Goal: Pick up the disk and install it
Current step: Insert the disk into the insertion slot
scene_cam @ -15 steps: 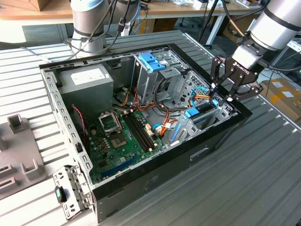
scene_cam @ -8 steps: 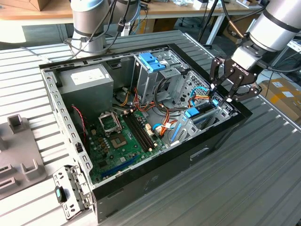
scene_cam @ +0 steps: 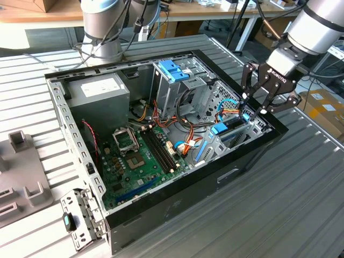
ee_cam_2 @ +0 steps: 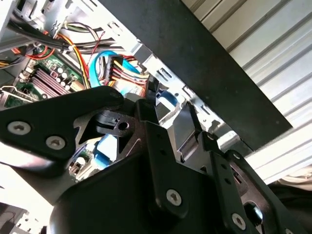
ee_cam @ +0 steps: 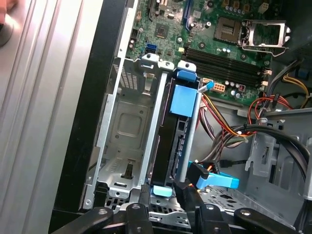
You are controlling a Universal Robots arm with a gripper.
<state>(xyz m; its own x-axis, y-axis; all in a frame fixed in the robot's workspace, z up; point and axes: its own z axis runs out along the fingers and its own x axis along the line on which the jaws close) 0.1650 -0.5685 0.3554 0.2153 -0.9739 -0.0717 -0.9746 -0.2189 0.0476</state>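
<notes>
At the exterior view's left a grey plastic fixture [scene_cam: 21, 172] lies on the ribbed metal table [scene_cam: 279, 204], just beside the open computer case [scene_cam: 177, 199]. Inside the case, the grey power supply [scene_cam: 99, 92] sits in the far left corner. The green motherboard [scene_cam: 131, 161] lies flat nearer to me. Right of the power supply stands the metal drive cage [scene_cam: 173, 72] with its blue plastic top.

Further right, red, yellow and orange wires [ee_cam: 229, 129] run across the floor of the case toward the drive bays in the right corner. The disk [ee_cam: 168, 141] is there, standing on edge in one bay with a blue rail along its side and a blue tab on top. A bare metal bay [ee_cam: 127, 126] lies just beside it, against the case's black outer wall.

The gripper [scene_cam: 253, 108] hangs over that right corner, tilted down into the case. In the first wrist view it sits right at the end of the disk. I cannot tell whether it has hold of the disk or stands loose of it.
</notes>
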